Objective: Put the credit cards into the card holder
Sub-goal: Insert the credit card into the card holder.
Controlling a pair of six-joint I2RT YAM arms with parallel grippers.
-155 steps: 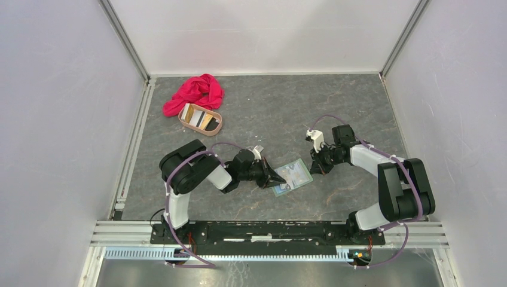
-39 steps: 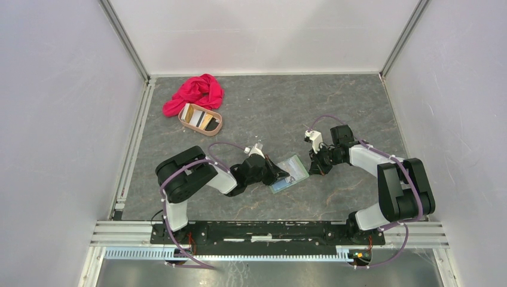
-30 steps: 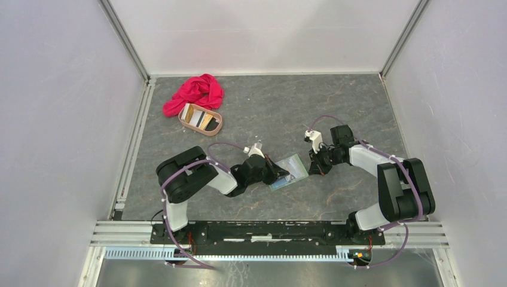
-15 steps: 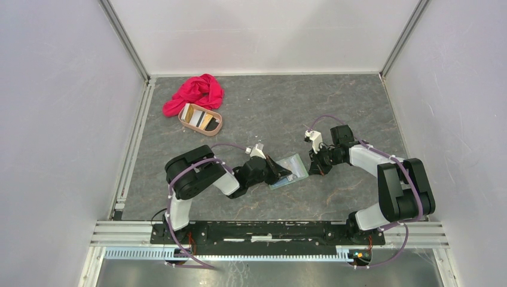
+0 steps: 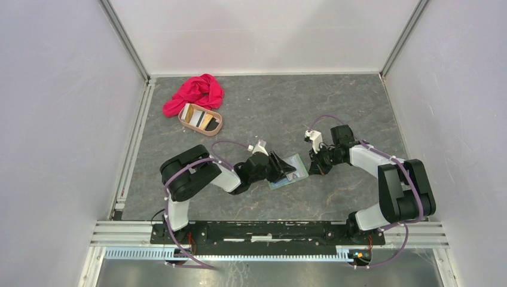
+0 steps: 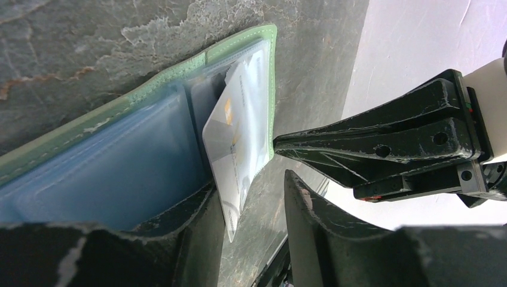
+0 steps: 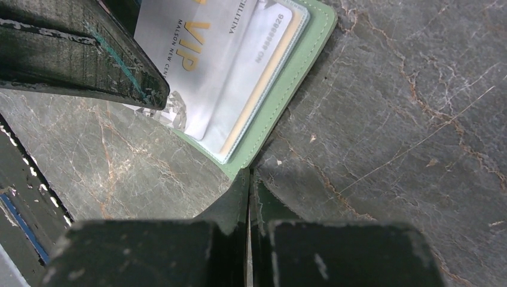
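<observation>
Left tool (image 6: 254, 197) apart, right tool (image 7: 249, 185) together against the card holder (image 7: 276, 101); we should slide the silver VIP card (image 7: 191, 60) fully in.

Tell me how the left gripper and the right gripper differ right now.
The left gripper has its jaws apart; the right gripper has them shut. The left gripper straddles the end of the silvery card sticking out of the card holder; the right gripper's tips rest at the holder's green edge, no card between them. Both are black and face the card holder from opposite sides.
</observation>
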